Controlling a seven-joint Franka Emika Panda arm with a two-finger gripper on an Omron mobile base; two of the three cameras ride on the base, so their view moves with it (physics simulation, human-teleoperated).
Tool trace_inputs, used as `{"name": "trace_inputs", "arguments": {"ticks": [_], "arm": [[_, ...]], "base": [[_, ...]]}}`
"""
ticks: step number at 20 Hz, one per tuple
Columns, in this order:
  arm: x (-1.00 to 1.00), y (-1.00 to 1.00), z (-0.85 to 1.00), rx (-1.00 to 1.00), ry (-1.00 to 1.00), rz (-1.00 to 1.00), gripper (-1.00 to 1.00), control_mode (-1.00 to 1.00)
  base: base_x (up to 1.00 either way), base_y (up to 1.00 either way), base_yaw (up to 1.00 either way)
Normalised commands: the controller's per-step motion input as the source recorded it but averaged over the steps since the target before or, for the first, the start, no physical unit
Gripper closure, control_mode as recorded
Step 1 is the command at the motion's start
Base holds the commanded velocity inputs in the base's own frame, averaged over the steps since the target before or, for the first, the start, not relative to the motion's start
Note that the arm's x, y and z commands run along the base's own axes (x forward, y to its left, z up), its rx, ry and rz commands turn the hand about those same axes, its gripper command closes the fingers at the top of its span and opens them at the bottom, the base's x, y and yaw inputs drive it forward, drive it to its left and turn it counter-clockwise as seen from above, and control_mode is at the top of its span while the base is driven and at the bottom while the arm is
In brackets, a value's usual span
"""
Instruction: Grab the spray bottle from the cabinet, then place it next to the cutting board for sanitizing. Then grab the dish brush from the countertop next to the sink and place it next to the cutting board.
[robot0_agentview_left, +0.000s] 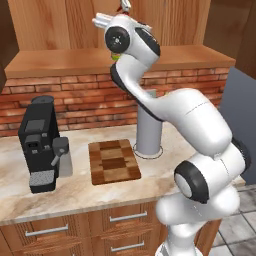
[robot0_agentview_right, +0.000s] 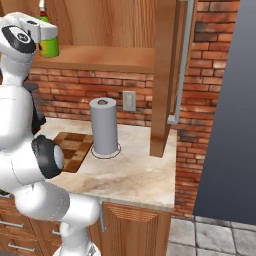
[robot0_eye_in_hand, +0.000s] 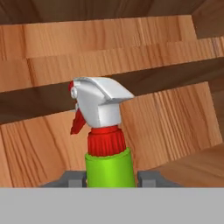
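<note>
The spray bottle (robot0_eye_in_hand: 107, 164) stands upright on the cabinet's (robot0_agentview_right: 115, 22) shelf board, its green body directly between the fingertips of the gripper (robot0_eye_in_hand: 109, 178), one dark tip at each side of it. Whether the tips are pressing on the bottle or merely flanking it cannot be told from these pictures; the jaws are at least apart by the bottle's width.

The main risk, as I judge it, is a weak hold: if the tips grip too lightly or too far off centre on the round plastic body, the bottle could slip or tip over on the shelf when lifted. The white trigger head rises above the gripper and could catch the cabinet's upper board if pulled out too high.

Below the gripper, on the desk (robot0_agentview_left: 75, 192), lies the cutting board (robot0_agentview_left: 113, 161). Just beside it, under the path down, stands a grey paper towel roll (robot0_agentview_right: 104, 126), the likeliest thing to be struck on the descent. A black coffee machine (robot0_agentview_left: 42, 142) stands on the board's other side, leaving a narrow free spot.
</note>
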Motion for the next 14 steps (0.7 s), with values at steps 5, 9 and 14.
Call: {"name": "trace_inputs", "arguments": {"ticks": [5,9,14], "arm": [[-1.00,0.00,0.00,0.07,-0.14,-0.13,1.00,-1.00],[-1.00,0.00,0.00,0.08,-0.16,-0.14,1.00,-1.00],[-1.00,-0.40,-0.07,0.02,-0.07,-0.09,1.00,-1.00]], "base": [[0.00,0.00,0.00],[0.00,0.00,0.00],[0.00,0.00,0.00]]}}
